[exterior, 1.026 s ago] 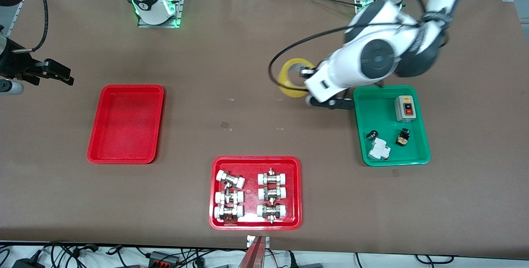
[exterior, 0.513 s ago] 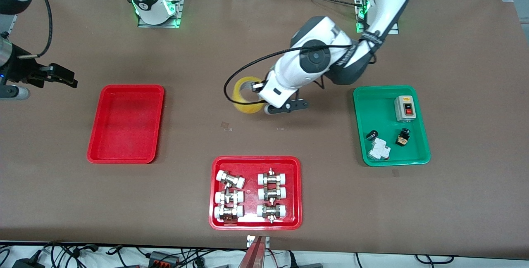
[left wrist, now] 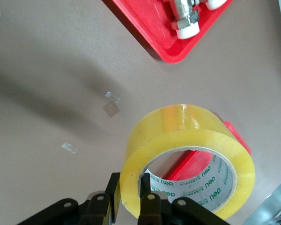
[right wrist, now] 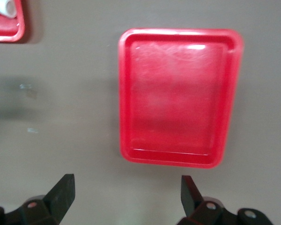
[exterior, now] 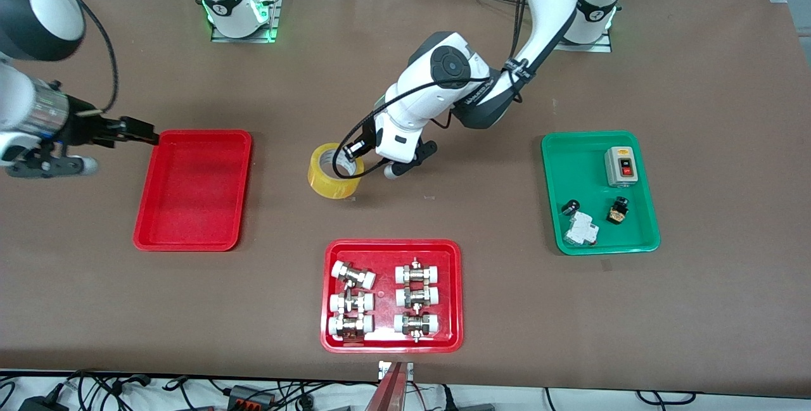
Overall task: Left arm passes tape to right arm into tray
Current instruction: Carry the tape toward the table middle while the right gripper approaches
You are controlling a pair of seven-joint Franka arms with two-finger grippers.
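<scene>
- Front view, nearest first: red rectangular tray of white-capped metal fittings (exterior: 391,296) sits at the near edge of the brown table (exterior: 709,309), about mid-length.
- Green plastic tray (exterior: 599,192) with a grey switch box (exterior: 621,166) and small electrical parts lies toward the left arm's end, slightly farther from the camera.
- Plain red shallow plastic tray (exterior: 193,190), nothing in it, sits toward the right arm's end; the right wrist view shows it too (right wrist: 180,96).
- Roll of translucent yellow packing tape (exterior: 335,170) is near the table's centre, between the plain red tray and the green tray, farther from the camera than the fittings tray; cannot tell whether it is just clear of the table or touching it.
- Left gripper (exterior: 352,152) is clamped on the tape's wall, one finger inside the hole and one outside, clear in the left wrist view (left wrist: 130,206) with the tape (left wrist: 187,154).
- Right gripper (exterior: 136,130) is spread wide, holds nothing, poised well above the plain red tray's corner farthest from the camera at the right arm's end; its spread fingers show in the right wrist view (right wrist: 126,192).
- Step, as I judge it: left arm bringing the tape to the handover point mid-table.
- Next move needs the right gripper to come to the roll, take a free part of the ring, and close before the left lets go.
</scene>
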